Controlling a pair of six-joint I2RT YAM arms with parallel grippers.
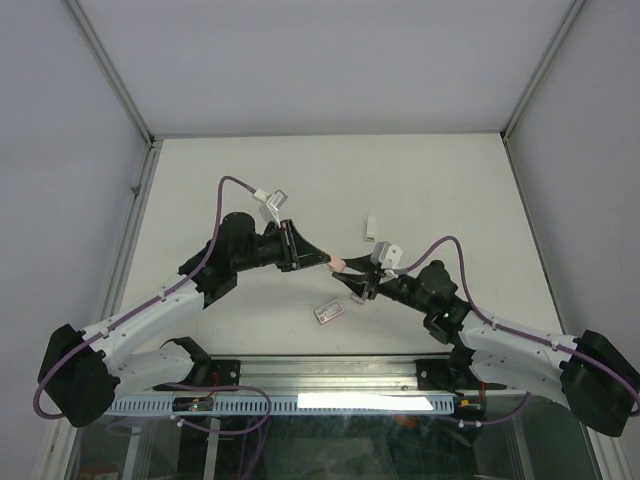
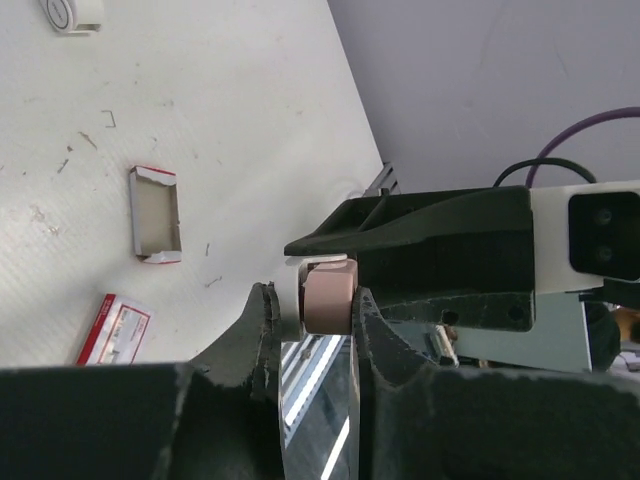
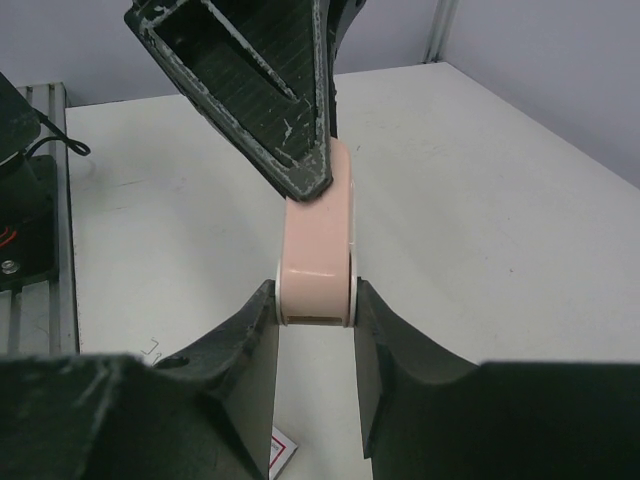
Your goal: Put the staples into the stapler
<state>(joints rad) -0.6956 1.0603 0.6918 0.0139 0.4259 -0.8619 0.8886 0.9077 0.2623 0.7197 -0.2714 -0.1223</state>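
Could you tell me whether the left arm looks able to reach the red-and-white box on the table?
Probably yes: the red-and-white box lies unobstructed just nearside of the left claw, though that claw is busy at the stapler.

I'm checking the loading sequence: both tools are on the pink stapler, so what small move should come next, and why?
Probably lift the stapler's top open with the left tool while the right tool holds firm: both clamp opposite ends of it above the table, it looks closed, and neither holds staples.
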